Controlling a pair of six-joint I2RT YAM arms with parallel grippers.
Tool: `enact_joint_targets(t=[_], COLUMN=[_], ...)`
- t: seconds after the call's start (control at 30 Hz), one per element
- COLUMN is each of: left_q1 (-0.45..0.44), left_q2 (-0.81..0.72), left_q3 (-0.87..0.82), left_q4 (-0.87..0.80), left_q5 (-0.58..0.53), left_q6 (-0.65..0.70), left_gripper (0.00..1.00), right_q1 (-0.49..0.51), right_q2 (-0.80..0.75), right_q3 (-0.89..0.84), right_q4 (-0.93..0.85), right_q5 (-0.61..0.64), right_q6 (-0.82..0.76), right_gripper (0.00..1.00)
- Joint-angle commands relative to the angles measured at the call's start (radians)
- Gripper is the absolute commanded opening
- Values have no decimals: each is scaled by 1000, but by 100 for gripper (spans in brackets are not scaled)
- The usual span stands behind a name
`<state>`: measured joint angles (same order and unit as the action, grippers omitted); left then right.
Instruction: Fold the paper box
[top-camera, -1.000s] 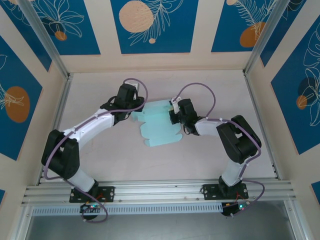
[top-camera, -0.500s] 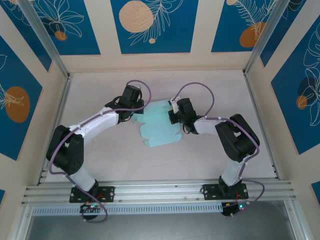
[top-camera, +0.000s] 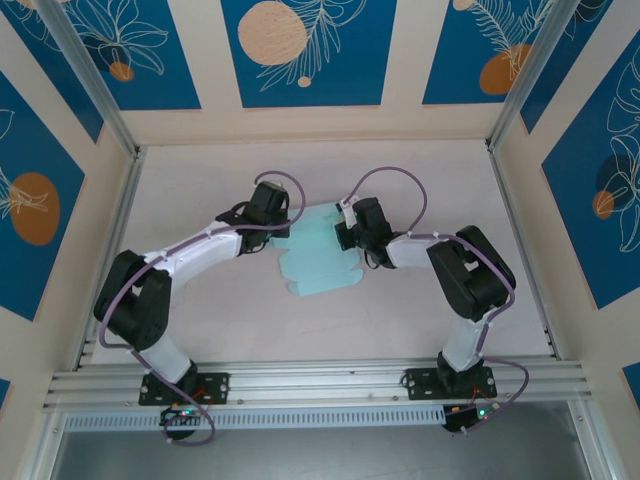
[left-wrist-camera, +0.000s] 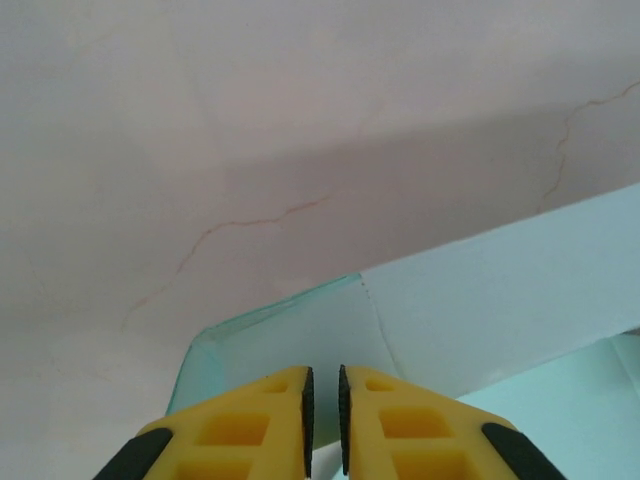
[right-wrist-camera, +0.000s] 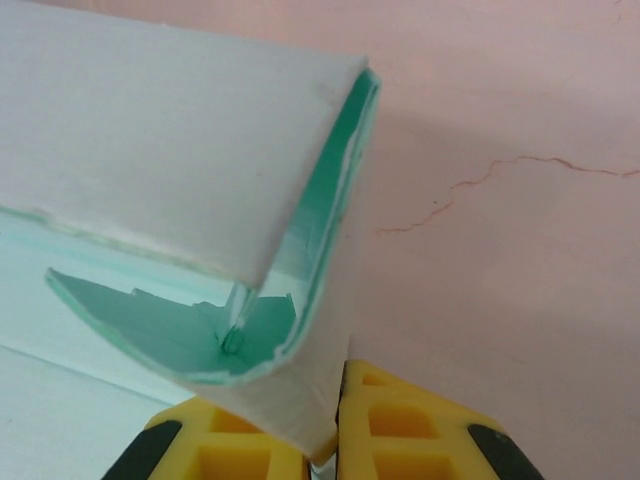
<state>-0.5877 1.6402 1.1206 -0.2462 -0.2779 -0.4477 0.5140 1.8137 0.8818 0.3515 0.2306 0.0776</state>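
Observation:
The paper box (top-camera: 318, 256) is a pale mint card sheet lying partly folded in the middle of the table between both arms. My right gripper (top-camera: 343, 233) is at its upper right edge. In the right wrist view that gripper (right-wrist-camera: 338, 375) is shut on a raised, curled wall of the paper box (right-wrist-camera: 200, 140), which runs down between the yellow fingers (right-wrist-camera: 400, 420). My left gripper (top-camera: 281, 229) is at the box's upper left edge. In the left wrist view it (left-wrist-camera: 324, 372) hangs over an upturned flap (left-wrist-camera: 290, 330) with only a thin slit between its pads. I cannot tell whether card is pinched there.
The table top (top-camera: 200, 180) is pale pink with fine cracks (left-wrist-camera: 230, 225). Patterned walls (top-camera: 300, 60) and aluminium rails (top-camera: 120, 230) close it in on three sides. Purple cables (top-camera: 400, 180) loop over both wrists.
My left arm has come down at the box's left edge, and its jaws have narrowed to a slit. The right gripper has kept its hold and barely moved.

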Motion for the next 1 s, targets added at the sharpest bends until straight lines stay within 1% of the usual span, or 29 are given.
enact_joint_targets(t=[0.0, 0.2, 0.43, 0.57, 0.63, 0.7, 0.73, 0.87, 0.97], left_q1=[-6, -7, -6, -6, -6, -6, -7, -6, -7], left_q2=[-9, 16, 27, 27, 28, 38, 44, 61, 56], left_q3=[-43, -63, -18, 5, 15, 27, 32, 31, 7], left_q4=[16, 56, 80, 93, 107, 118, 122, 154, 210], left_q5=[-4, 1, -2, -35, -35, -13, 2, 68, 132], left_q6=[-48, -58, -40, -36, -36, -35, -33, -51, -64], left_gripper=[16, 15, 15, 15, 17, 23, 25, 25, 32], right_q1=[-3, -4, -2, -1, 0, 1, 2, 3, 3], right_q2=[22, 23, 14, 10, 10, 10, 10, 14, 16], right_q3=[22, 20, 9, 0, -2, -3, -2, -4, -7], right_q4=[19, 9, 10, 19, 21, 21, 21, 23, 27], right_q5=[-35, -45, -45, -49, -53, -51, -51, -53, -53], right_q6=[19, 13, 7, 5, 4, 4, 4, 3, 2], right_gripper=[13, 14, 14, 14, 14, 14, 14, 14, 14])
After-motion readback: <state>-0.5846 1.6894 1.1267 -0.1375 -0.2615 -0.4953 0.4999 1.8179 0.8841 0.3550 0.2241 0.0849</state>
